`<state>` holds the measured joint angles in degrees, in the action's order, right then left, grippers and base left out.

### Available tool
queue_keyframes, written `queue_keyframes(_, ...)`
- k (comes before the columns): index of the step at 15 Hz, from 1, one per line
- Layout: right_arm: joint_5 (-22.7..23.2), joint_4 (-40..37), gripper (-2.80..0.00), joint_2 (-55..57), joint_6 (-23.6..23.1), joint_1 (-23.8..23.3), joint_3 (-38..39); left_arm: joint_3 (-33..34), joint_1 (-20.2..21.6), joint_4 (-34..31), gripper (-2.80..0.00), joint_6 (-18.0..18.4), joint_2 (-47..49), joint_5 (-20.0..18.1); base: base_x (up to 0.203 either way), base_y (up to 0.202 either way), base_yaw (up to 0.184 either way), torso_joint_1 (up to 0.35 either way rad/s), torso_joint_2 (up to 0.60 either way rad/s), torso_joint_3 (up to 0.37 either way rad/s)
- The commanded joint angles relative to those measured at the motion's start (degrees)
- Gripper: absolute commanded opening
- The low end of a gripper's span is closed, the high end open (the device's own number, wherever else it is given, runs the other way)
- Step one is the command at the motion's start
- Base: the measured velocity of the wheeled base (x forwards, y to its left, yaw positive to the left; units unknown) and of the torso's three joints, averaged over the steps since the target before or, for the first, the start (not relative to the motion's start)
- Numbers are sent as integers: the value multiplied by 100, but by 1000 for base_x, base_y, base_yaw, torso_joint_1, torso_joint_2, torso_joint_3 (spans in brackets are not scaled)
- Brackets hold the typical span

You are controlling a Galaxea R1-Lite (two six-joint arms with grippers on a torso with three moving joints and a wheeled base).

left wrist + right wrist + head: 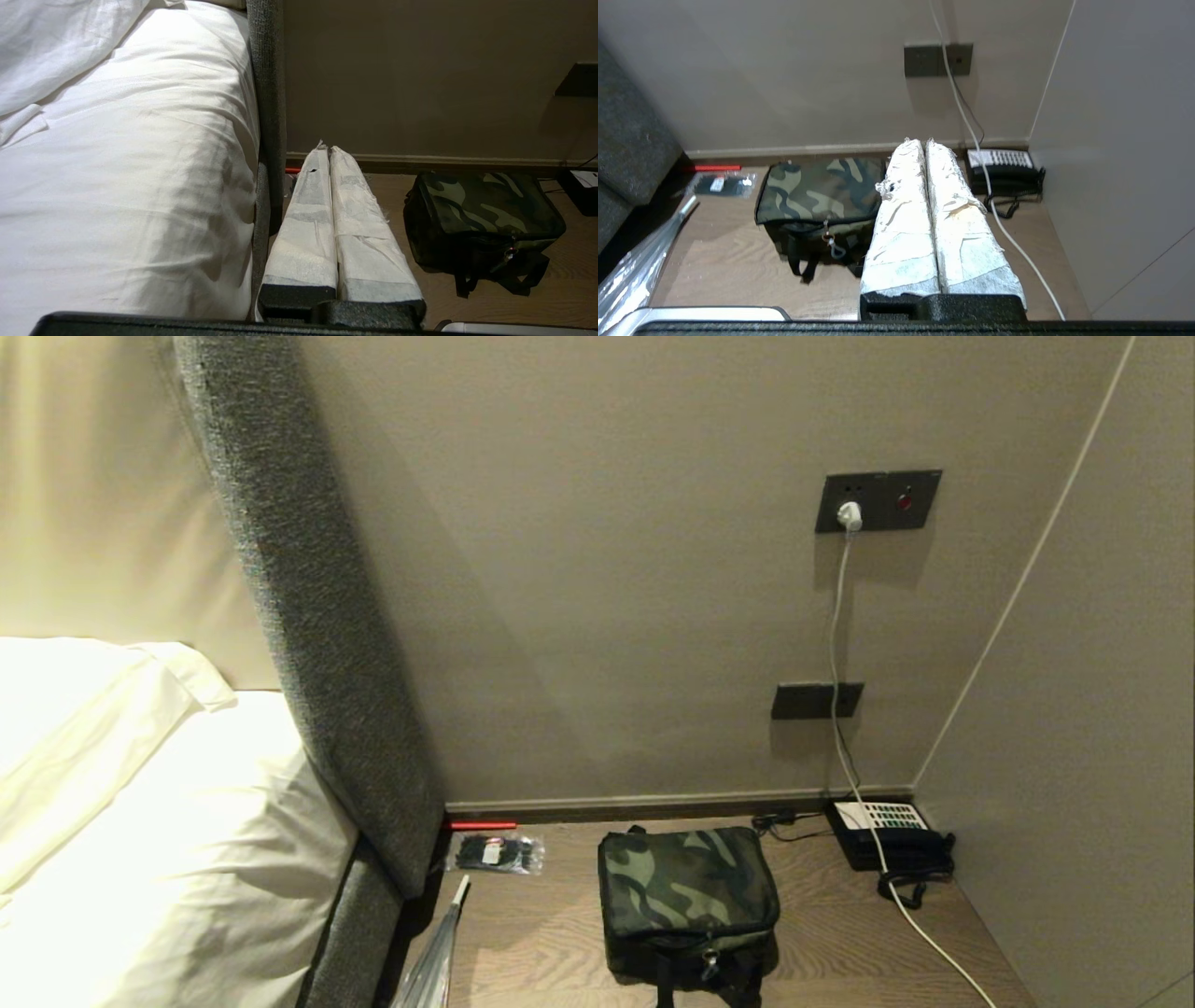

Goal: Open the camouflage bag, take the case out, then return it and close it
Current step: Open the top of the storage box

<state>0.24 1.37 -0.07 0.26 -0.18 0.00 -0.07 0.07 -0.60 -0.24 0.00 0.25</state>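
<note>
From the left, a white-sheeted bed [140,821] meets a grey upholstered headboard [308,616], with a clear packet of black items [497,852] on the wooden floor [840,943] beside it. The camouflage bag [688,894] sits zipped on that floor, a black telephone [887,835] further right by the wall. The left gripper [329,151] and right gripper [924,142] hang above the floor, padded fingers pressed together, holding nothing.

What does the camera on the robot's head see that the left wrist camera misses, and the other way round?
Only the head view shows the wall socket with its white plug. Only the left wrist view shows the left gripper, fingers pressed together. Both show the closed camouflage bag on the wooden surface, the bed and the telephone.
</note>
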Motion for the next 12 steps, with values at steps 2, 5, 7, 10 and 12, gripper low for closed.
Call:
queue_keyframes(2, 2, 3, -280, -72, -7, 1, 97, -1, 1, -2, -280, 6, 0, 2, 0, 0, 0, 3, 1, -205)
queue_keyframes(5, 2, 3, -280, -72, -8, 1, 97, -1, 1, -2, -280, -2, 0, 10, 0, 0, 0, 1, 1, -200)
queue_keyframes(7, 2, 3, -280, -72, -7, 1, 97, -1, 1, -2, -280, -11, 0, 10, 0, 0, 0, 1, 1, -201)
queue_keyframes(10, 2, 3, -280, -72, -5, 1, 97, -1, 1, -2, -280, -10, 0, 10, 0, 0, 0, 3, 4, -201)
queue_keyframes(12, 2, 3, -280, -72, -8, 1, 97, -1, 1, -2, -280, 7, 0, 2, 0, 0, 0, 2, 2, -171)
